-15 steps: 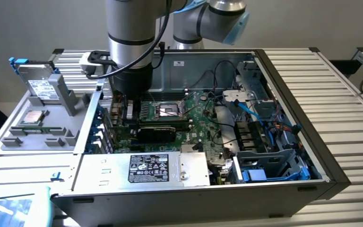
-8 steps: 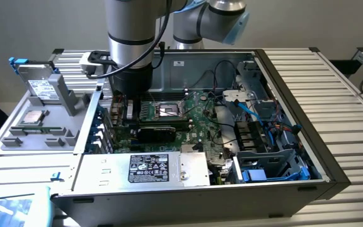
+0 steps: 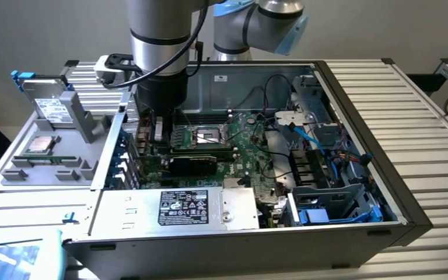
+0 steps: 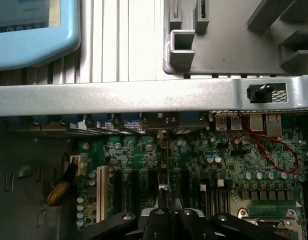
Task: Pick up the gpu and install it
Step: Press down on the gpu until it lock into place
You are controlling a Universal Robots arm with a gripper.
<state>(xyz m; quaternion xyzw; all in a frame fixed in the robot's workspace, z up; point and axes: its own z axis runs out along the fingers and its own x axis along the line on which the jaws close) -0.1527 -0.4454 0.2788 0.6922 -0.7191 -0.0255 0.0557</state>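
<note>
The gpu (image 3: 193, 165) stands on edge among the expansion slots of the green motherboard (image 3: 244, 143), its black block facing the exterior view. In the wrist view the gpu (image 4: 167, 165) shows as a thin edge running from the case's rear wall to below my fingers. My gripper (image 3: 158, 133) reaches down into the open case near its rear wall, at the exterior view's left. In the wrist view the gripper (image 4: 167, 216) is shut above the card's upper edge, not gripping it. Whether the card sits fully in its slot is hidden.
The case's rear wall (image 4: 144, 95) lies just beyond the card's end. A red and black cable (image 4: 274, 145) loops over the motherboard (image 4: 234, 165). A labelled silver cover (image 3: 184, 207) spans the case front. Outside the case stand a hard drive (image 3: 51, 108), a grey fixture (image 3: 49, 166) and a blue tablet (image 4: 29, 25).
</note>
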